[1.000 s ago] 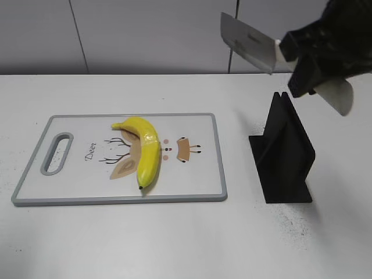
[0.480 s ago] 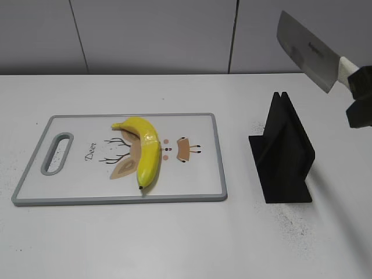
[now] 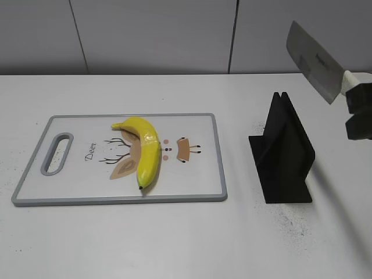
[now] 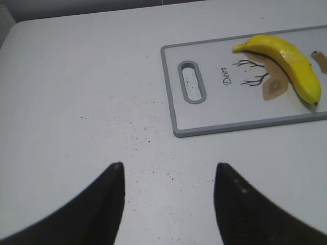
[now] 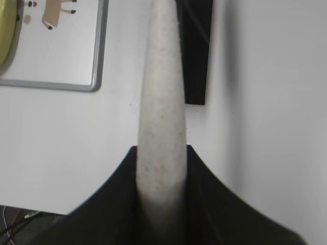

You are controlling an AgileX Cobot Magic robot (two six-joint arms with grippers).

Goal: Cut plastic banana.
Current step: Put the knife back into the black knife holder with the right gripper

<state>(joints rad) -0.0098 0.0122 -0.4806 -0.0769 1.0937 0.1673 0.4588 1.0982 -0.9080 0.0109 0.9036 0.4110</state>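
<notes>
A yellow plastic banana [image 3: 143, 148] lies whole on a white cutting board [image 3: 197, 180] with a grey rim and a deer drawing; both also show in the left wrist view, banana [image 4: 291, 71] and board [image 4: 214, 109]. My right gripper [image 3: 358, 110] at the far right is shut on the pale handle [image 5: 161, 102] of a cleaver, whose steel blade [image 3: 313, 61] points up and left, above the black knife stand [image 3: 283, 154]. My left gripper [image 4: 168, 171] is open and empty, high over bare table left of the board; it is out of the exterior view.
The black knife stand sits right of the board and shows under the handle in the right wrist view [image 5: 196, 51]. The white table [image 3: 174, 238] has dark specks. A grey wall panel [image 3: 157, 35] runs behind. The table's near edge [image 5: 30, 206] shows below the right gripper.
My right gripper has carried the cleaver rightward from above the stand's left side to the frame's right edge, then slightly lower. The banana and board have not moved.
</notes>
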